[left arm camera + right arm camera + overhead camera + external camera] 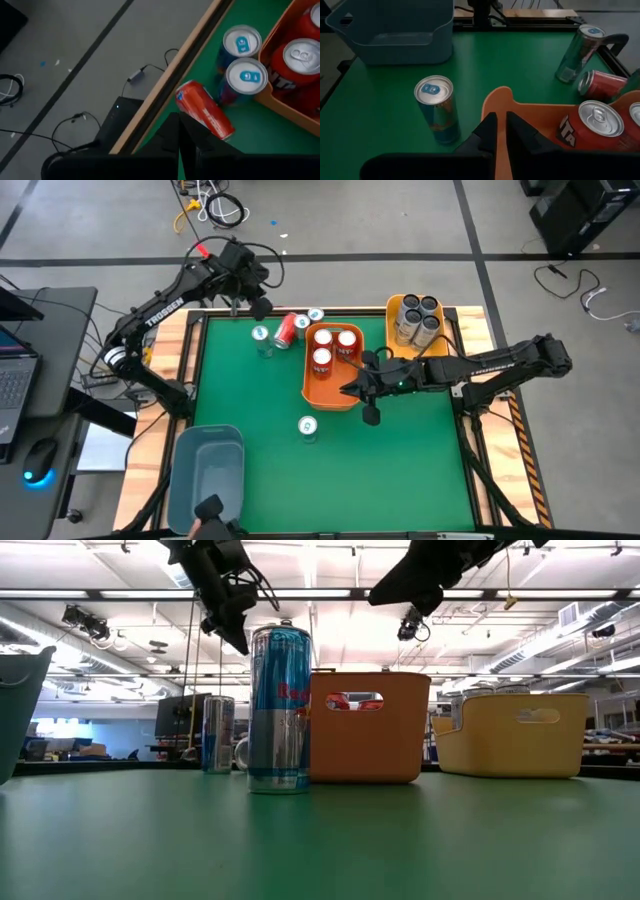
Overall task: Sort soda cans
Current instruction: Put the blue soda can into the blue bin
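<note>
Three red soda cans (334, 348) stand in the orange bin (312, 394), and several dark cans (418, 317) stand in the yellow bin (393, 348). On the green table a red can (205, 110) lies on its side beside two upright teal cans (246, 76). Another teal can (262, 336) stands to its left, and one (307, 425) stands near the middle. My left gripper (180, 137) is shut and empty, raised over the table's far edge near the lying red can. My right gripper (501, 131) is shut and empty, above the orange bin's near rim.
A grey-blue bin (205, 472) stands at the table's near left. The yellow bin sits at the far right, next to the orange bin. Open green surface lies between the blue bin and the orange bin, apart from the single teal can (437, 107).
</note>
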{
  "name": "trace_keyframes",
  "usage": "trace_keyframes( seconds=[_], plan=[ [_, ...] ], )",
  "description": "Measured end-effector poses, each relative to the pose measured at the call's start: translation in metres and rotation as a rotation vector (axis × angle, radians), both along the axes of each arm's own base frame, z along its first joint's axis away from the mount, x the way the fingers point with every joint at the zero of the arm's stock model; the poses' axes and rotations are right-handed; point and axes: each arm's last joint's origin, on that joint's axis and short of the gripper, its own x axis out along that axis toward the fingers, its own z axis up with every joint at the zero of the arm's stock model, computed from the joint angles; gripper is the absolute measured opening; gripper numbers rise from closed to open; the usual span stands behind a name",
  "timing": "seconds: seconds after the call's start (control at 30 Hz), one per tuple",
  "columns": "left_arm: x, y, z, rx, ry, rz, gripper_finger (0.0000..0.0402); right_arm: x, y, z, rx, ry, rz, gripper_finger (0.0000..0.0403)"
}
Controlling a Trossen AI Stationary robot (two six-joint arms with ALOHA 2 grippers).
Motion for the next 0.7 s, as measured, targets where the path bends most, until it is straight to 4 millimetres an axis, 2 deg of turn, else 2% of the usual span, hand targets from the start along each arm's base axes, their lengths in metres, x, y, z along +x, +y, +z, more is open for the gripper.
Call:
trace_keyframes(
  seconds=[0.37, 0.57, 0.7],
  plan=[
    [0.008, 0.005, -0.033, -0.170, 0.012, 0.040, 0.0003, 0.001, 0.000, 0.001, 0.018, -0.017, -0.009, 0.0030],
    [0.003, -0.015, -0.030, -0.291, 0.031, -0.092, 0.0003, 0.002, 0.000, -0.002, 0.040, -0.001, -0.019, 0.0033],
    [0.002, -0.027, -0.029, -0.320, 0.075, -0.086, 0.0006, 0.003, 0.000, -0.003, 0.028, 0.003, -0.009, 0.0039]
  ],
)
